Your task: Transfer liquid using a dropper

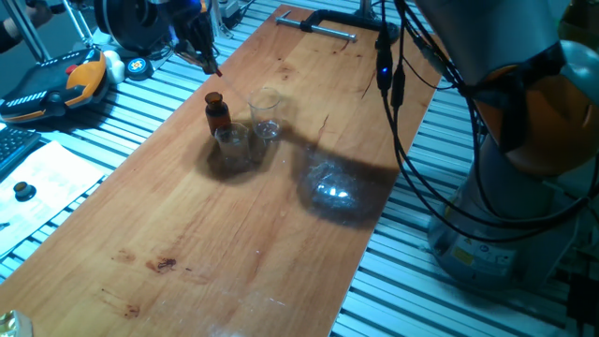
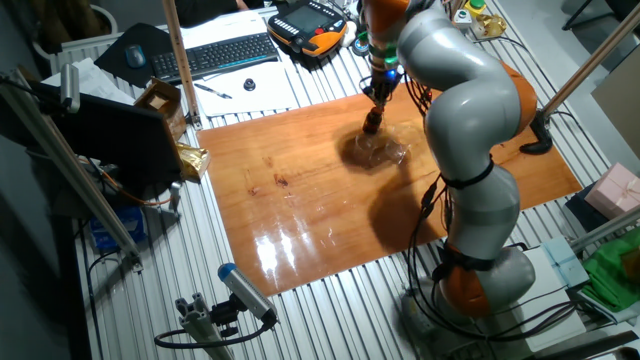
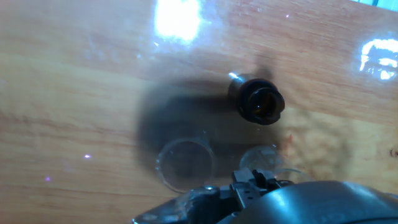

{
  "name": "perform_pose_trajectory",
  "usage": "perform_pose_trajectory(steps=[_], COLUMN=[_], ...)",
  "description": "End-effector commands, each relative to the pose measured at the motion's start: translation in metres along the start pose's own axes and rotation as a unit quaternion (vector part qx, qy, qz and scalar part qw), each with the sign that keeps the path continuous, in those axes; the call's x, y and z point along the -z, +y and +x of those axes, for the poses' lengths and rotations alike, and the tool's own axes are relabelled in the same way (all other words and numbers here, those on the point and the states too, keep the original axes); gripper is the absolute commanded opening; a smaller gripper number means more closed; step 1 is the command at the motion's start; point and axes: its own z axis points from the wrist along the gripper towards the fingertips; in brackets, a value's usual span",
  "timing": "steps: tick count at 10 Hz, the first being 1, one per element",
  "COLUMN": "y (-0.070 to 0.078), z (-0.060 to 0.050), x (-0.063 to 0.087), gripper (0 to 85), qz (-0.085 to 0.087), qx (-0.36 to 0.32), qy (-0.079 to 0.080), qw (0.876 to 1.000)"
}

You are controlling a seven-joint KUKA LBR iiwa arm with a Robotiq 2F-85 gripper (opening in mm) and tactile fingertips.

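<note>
The brown bottle [image 1: 217, 113] stands uncapped beside two clear cups [image 1: 266, 114], grouped close so liquid travels a short way. The gripper [image 1: 208, 56] hangs above them, toward eleven o'clock of the bottle. It seems to pinch the dropper [image 1: 214, 67], clear tube downward, though I cannot tell for sure.
</note>
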Motion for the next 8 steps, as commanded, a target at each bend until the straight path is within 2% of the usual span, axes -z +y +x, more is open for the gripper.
perform_pose_trajectory(steps=[1,2,4,7,8], y=[0.002,0.007,0.013,0.025,0.028], z=[0.000,-0.002,-0.003,-0.005,-0.006], x=[0.001,0.002,0.004,-0.009,-0.012], gripper=[0.7,0.7,0.7,0.7,0.7], qz=[-0.006,-0.015,-0.016,-0.014,-0.015], qx=[-0.007,-0.016,-0.025,-0.034,-0.034], qy=[-0.005,-0.009,-0.016,-0.038,-0.039], qw=[1.000,1.000,0.999,0.999,0.999])
